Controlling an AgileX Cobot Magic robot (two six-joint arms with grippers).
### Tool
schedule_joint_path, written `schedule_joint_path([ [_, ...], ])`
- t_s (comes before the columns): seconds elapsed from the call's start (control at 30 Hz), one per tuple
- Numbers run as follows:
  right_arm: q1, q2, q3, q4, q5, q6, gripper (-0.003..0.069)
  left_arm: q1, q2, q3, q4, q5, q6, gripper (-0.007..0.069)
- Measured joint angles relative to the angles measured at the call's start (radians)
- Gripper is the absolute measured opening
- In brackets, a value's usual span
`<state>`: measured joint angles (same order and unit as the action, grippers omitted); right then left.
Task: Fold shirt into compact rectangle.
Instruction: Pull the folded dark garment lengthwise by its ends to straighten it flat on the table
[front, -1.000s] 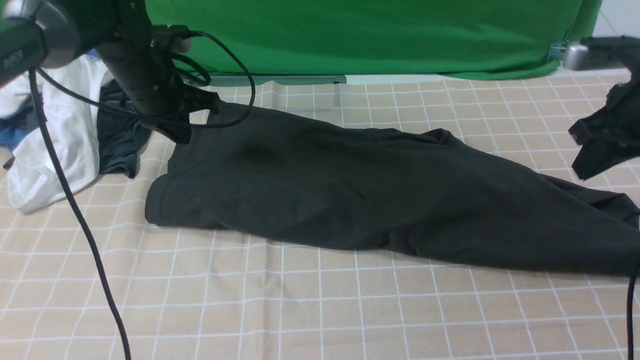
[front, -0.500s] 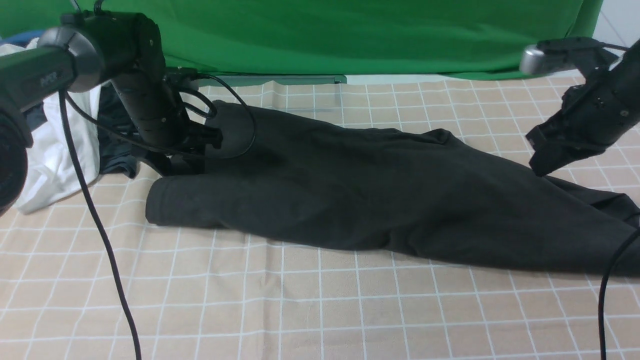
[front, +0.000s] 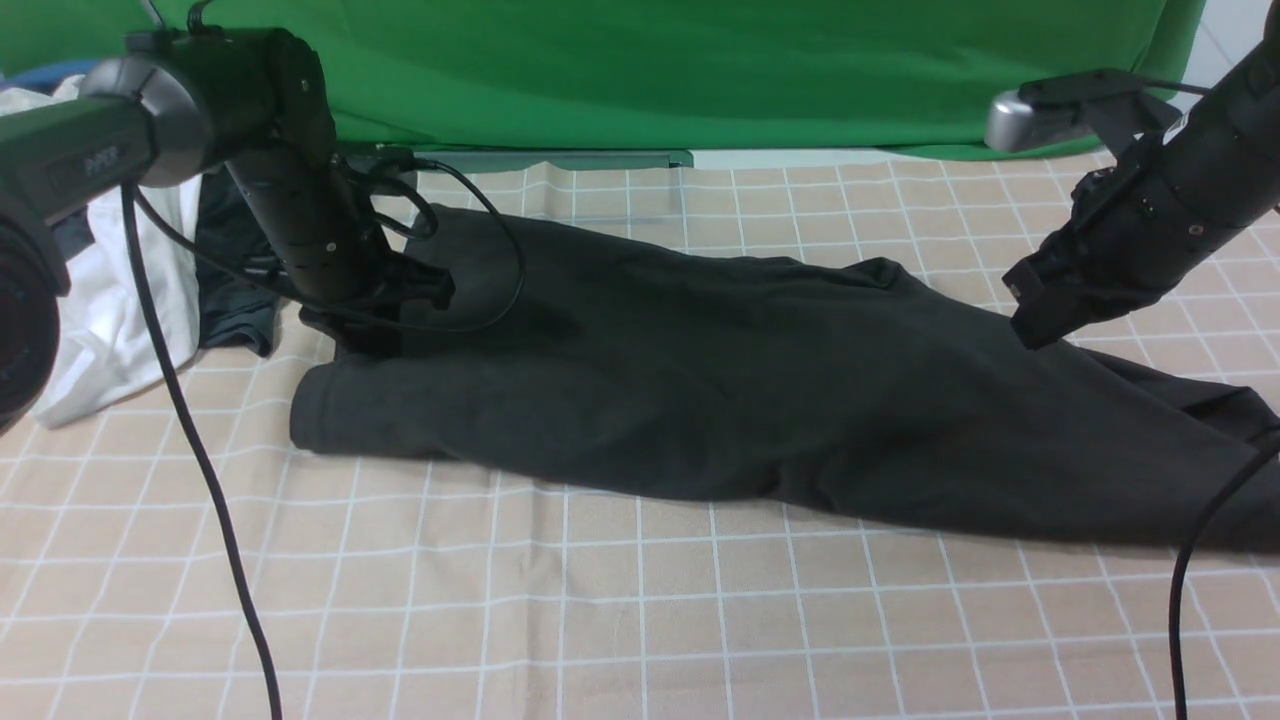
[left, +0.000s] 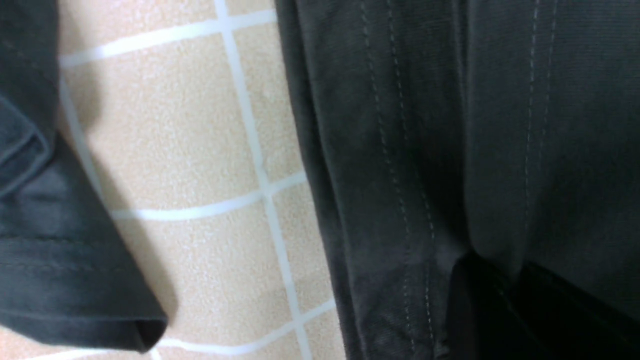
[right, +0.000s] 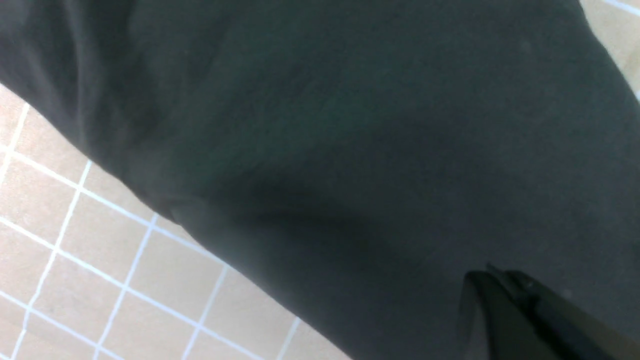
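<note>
The shirt (front: 700, 400) lay stretched across the bench (front: 600, 620); it looked soft, light and limp (likely to sag unsupported). The left fingers (left: 475, 310) were closed on its stitched hem (left: 390, 175), probably the firmest hold. The right fingers (right: 510, 310), closed and empty, were poised well above its right part.

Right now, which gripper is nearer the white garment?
Left. The left gripper sits on the shirt, at its end nearest the white garment; the right gripper is across the shirt, far from it.

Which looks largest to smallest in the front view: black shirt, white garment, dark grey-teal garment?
1. black shirt, by far.
2. white garment, partly out of frame.
3. dark grey-teal garment, partly hidden, so the last two ranks are unsure.
</note>
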<state>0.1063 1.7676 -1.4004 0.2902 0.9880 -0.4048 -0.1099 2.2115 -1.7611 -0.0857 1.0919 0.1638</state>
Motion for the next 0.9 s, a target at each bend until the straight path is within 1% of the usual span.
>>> schedule_joint_path([
  [0.2, 0.0, 0.0, 0.0, 0.0, 0.003, -0.001, 0.0035, 0.0, -0.062, 0.001, 0.008, 0.074, -0.006, 0.0033],
  [0.37, 0.0, 0.0, 0.0, 0.0, 0.009, -0.007, 0.0035, 0.0, -0.125, 0.001, 0.015, 0.114, -0.056, 0.0033],
  [0.53, 0.0, 0.0, 0.0, -0.004, 0.014, -0.016, 0.0035, 0.0, -0.134, 0.038, 0.048, 0.119, -0.109, 0.0033],
  [0.6, 0.0, 0.0, 0.0, -0.017, 0.025, -0.017, 0.0035, 0.0, -0.14, 0.086, 0.086, 0.121, -0.137, 0.0034],
  [0.7, 0.0, 0.0, 0.0, -0.044, 0.028, -0.017, 0.0038, 0.0, -0.141, 0.121, 0.125, 0.124, -0.147, 0.0034],
  [0.77, 0.0, 0.0, 0.0, -0.074, 0.023, -0.017, 0.0052, 0.0, -0.141, 0.124, 0.126, 0.124, -0.155, 0.0034],
  [0.8, 0.0, 0.0, 0.0, -0.097, 0.016, -0.017, 0.0071, 0.0, -0.141, 0.124, 0.126, 0.118, -0.155, 0.0036],
  [0.9, -0.001, 0.0, 0.0, -0.179, -0.003, -0.017, 0.019, 0.0, -0.141, 0.124, 0.137, 0.056, -0.157, 0.0052],
])
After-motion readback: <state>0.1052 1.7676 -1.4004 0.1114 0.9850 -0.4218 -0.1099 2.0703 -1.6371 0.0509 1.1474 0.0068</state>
